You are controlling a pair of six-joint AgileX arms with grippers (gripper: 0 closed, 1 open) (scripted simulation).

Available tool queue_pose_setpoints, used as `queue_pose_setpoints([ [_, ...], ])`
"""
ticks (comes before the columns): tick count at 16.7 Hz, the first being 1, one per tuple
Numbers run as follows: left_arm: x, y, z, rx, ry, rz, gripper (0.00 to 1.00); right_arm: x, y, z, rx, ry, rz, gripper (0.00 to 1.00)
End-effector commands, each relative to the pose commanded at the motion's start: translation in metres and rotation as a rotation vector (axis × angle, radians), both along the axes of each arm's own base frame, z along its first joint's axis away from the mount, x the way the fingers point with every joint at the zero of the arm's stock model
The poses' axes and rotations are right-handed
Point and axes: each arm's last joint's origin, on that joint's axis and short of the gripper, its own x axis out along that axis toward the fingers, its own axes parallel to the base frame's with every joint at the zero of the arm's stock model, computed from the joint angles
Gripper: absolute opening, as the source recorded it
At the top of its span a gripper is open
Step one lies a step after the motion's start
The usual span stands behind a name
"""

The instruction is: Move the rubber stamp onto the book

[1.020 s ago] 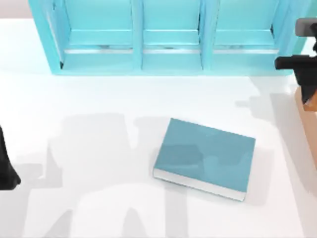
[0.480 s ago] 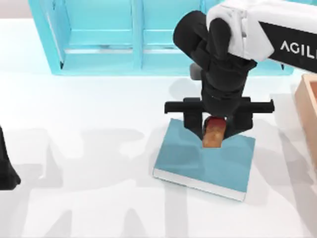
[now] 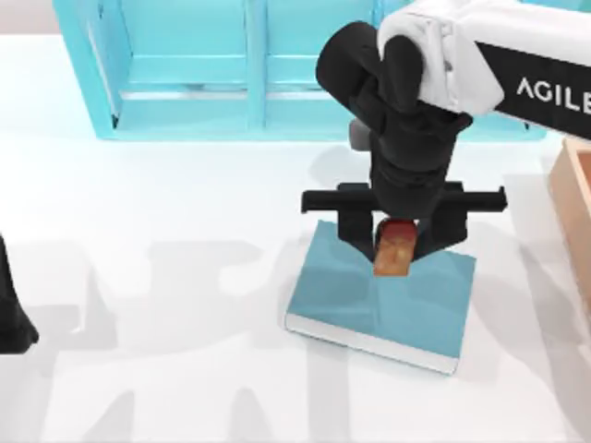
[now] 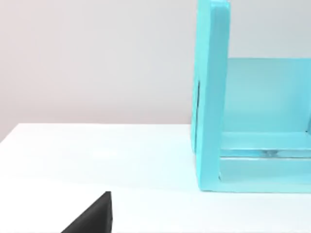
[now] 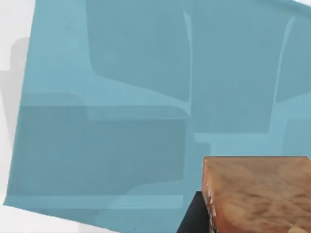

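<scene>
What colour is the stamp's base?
Orange-tan with a mottled, woody look; the rubber stamp shows best in the right wrist view, above the book.

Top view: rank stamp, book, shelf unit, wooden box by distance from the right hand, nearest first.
1. Stamp: held in the right hand, over the book.
2. Book: directly beneath, mid-table.
3. Shelf unit at the table's back and wooden box at the right edge: both farther off, too close to call.

White letters "AGILE", cut off at the picture's edge, stand on the right arm's (image 3: 517, 55) black panel.
</scene>
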Motion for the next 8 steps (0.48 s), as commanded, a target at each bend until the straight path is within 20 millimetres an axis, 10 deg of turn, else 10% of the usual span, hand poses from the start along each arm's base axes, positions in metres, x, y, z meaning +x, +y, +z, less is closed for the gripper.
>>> queue_pose_setpoints([
  [3, 0.0, 0.0, 0.0, 0.0, 0.0, 0.0, 1.0, 0.0, 0.0001, 0.0002, 0.0, 0.0, 0.0, 0.0],
  [8, 0.0, 0.0, 0.0, 0.0, 0.0, 0.0, 1.0, 0.0, 0.0001, 0.0002, 0.0, 0.0, 0.0, 0.38],
])
